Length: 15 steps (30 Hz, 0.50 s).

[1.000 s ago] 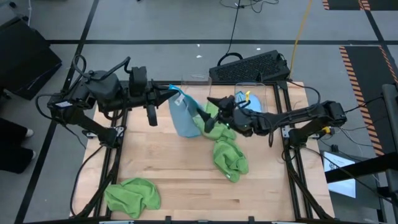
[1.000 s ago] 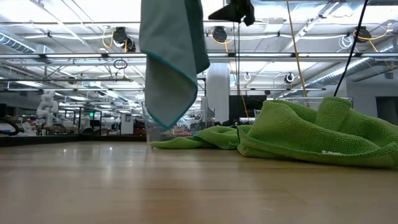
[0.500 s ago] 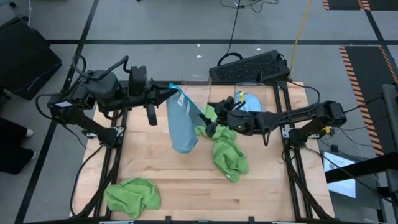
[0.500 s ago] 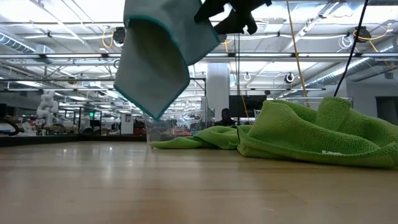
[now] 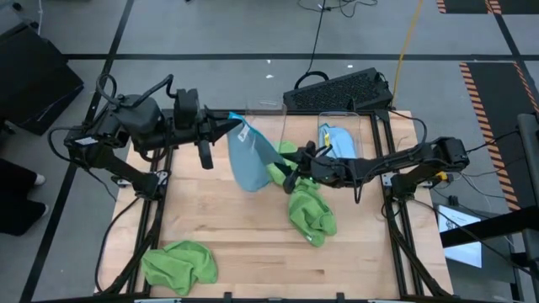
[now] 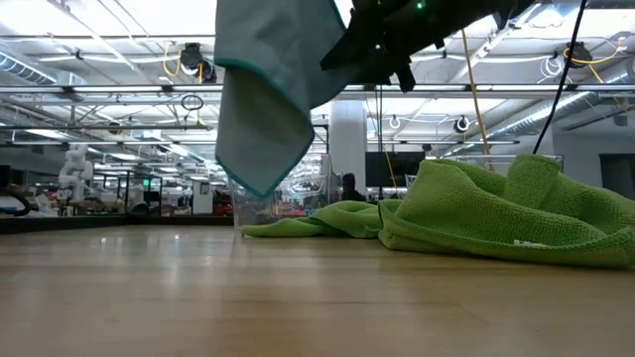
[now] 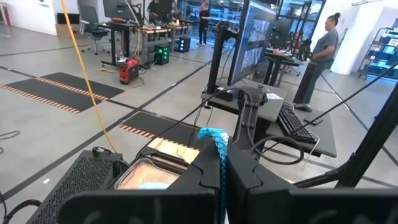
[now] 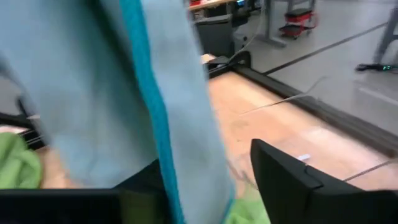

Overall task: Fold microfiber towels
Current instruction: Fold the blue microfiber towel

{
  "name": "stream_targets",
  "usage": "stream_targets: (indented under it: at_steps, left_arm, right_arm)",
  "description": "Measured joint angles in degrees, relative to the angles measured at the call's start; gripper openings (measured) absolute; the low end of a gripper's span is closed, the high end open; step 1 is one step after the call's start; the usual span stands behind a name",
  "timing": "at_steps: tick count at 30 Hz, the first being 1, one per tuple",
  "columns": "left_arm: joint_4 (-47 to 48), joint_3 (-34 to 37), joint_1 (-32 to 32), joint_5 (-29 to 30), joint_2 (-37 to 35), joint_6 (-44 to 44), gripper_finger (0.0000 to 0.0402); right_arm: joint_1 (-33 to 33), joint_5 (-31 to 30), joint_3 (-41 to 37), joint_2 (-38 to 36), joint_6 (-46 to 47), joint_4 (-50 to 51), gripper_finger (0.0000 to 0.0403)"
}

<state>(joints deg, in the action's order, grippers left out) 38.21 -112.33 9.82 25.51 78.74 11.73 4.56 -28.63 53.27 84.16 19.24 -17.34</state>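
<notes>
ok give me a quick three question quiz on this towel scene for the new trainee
1. True or false: the light blue towel lies flat on the table.
2. Which arm's end effector holds that towel's top corner? A) left B) right C) neither
3. Fill in: the crumpled towel lying alone on the left arm's side of the table is ____.

Key
1. False: it hangs in the air.
2. A: the left end effector is shut on the corner; the right end effector is at the towel's lower edge.
3. Green.
</notes>
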Motion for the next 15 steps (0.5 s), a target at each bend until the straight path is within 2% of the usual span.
stream_targets:
  at_steps: [10,15]
  left_arm:
    - [-2.01,0.00,-0.11,0.55,0.00,-0.80,0.0001]
    - [-1.99,0.00,-0.86,0.59,0.00,-0.98,0.0000]
  right_arm:
    - [0.03,1.98,-0.67,-0.02,-0.39,-0.88,0.0099]
    - [0.04,5.30,-0.67,-0.02,-0.42,-0.85,0.0064]
